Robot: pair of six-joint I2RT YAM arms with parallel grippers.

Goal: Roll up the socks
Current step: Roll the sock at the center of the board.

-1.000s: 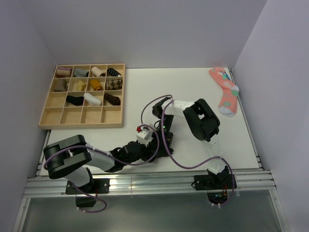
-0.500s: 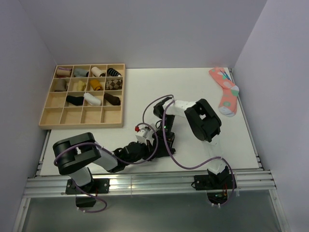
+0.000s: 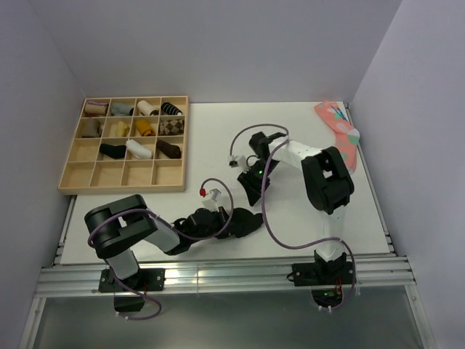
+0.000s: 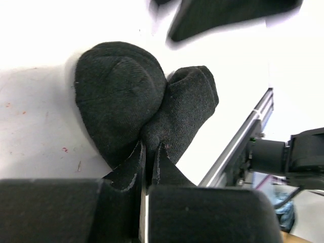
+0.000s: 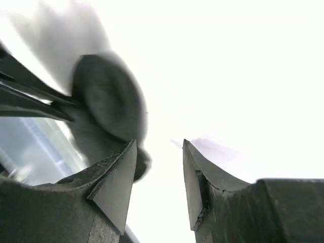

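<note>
Left gripper (image 4: 150, 152) pinches the black sock (image 4: 121, 86), right gripper (image 5: 159, 167) gapes empty, wooden tray (image 3: 120, 187) holds rolled socks (image 3: 136, 147).

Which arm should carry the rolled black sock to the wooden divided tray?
Left. The left gripper is shut on the rolled black sock, and the wooden divided tray sits on that side; the right gripper is open, holding nothing.

A black sock (image 4: 121, 91), bunched and seemingly half-rolled, lies near front; pink sock (image 3: 343, 142) flat, far right.
</note>
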